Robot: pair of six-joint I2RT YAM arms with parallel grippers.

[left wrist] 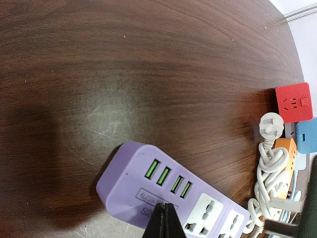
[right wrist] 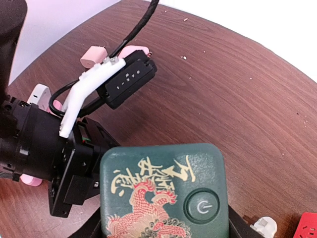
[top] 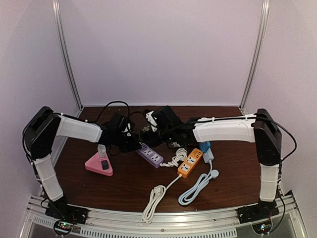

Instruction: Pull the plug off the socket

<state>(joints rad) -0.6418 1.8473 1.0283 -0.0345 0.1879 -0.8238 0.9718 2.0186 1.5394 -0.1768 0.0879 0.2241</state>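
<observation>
My right gripper is shut on a dark green socket block with a gold and red dragon print and a round power button; a dark finger shows on each side of it. In the top view this block sits at the middle back. My left gripper is shut and empty, its tips just above a purple power strip with green USB ports. In the top view the left gripper is beside that strip. A pink triangular socket has a grey plug standing in it.
An orange power strip, a blue socket and coiled white cables lie at the right front. A red socket cube and a loose white plug lie near them. The left arm's wrist is close beside the green block.
</observation>
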